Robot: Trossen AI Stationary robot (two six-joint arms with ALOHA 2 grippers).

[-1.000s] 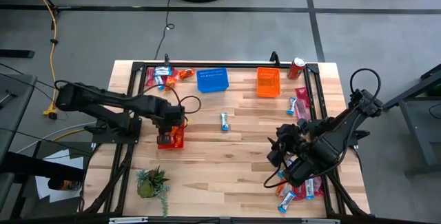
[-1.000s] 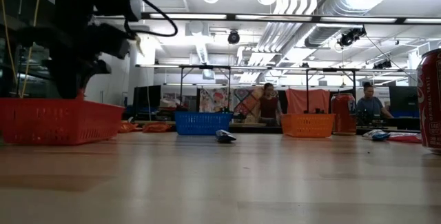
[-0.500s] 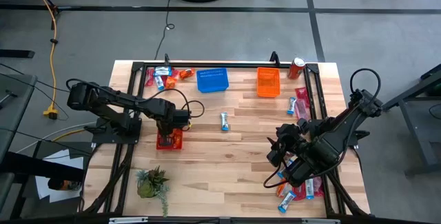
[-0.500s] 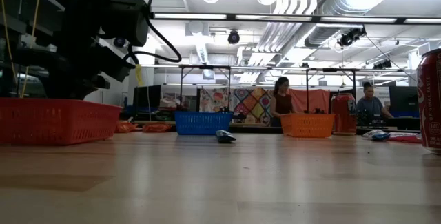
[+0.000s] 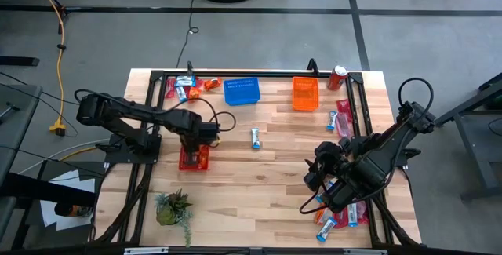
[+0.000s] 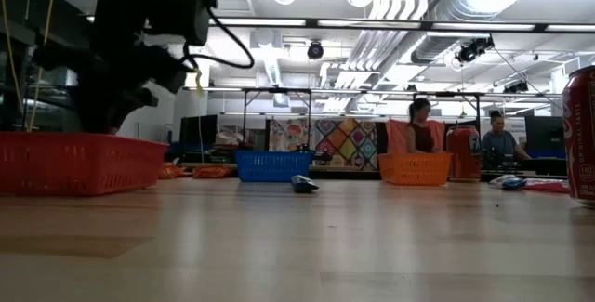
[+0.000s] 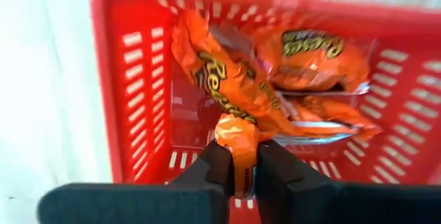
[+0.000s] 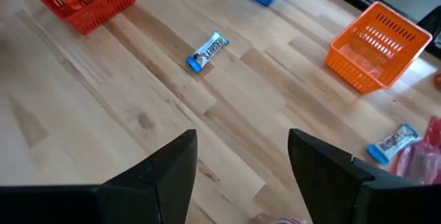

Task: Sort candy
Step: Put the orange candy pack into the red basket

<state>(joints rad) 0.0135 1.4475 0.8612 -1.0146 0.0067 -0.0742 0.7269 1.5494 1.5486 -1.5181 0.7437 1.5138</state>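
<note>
My left gripper [image 7: 242, 160] points down over the red basket [image 5: 194, 159], shut on one orange candy packet [image 7: 220, 79]. More orange packets [image 7: 306, 48] lie in the basket [image 7: 138, 79]. A blue-and-white bar [image 5: 256, 136] lies flat mid-table, also seen in the right wrist view [image 8: 207, 50]. More candy lies at the far left [image 5: 187, 88], along the right edge [image 5: 341, 118] and at the near right [image 5: 345, 212]. My right gripper [image 8: 241, 176] hangs open above the table's right part [image 5: 318, 173], with nothing between its fingers. My left gripper pinches the crimped end of the orange packet [image 7: 238, 136] between its two fingers, from above, pointing down. The packet hangs below the fingers into the red basket, and its lower part reaches among the other orange packets there.
A blue basket [image 5: 241, 90] and an orange basket [image 5: 306, 93] stand at the far edge, with a red can [image 5: 337, 76] beside the orange one. A small plant [image 5: 174, 206] sits near the left front. Bare wood lies mid-table. People move in the room behind [image 6: 420, 124].
My left arm has stretched out, and its gripper has shifted slightly toward the table's right over the red basket, still pointing down. My right arm has kept still.
</note>
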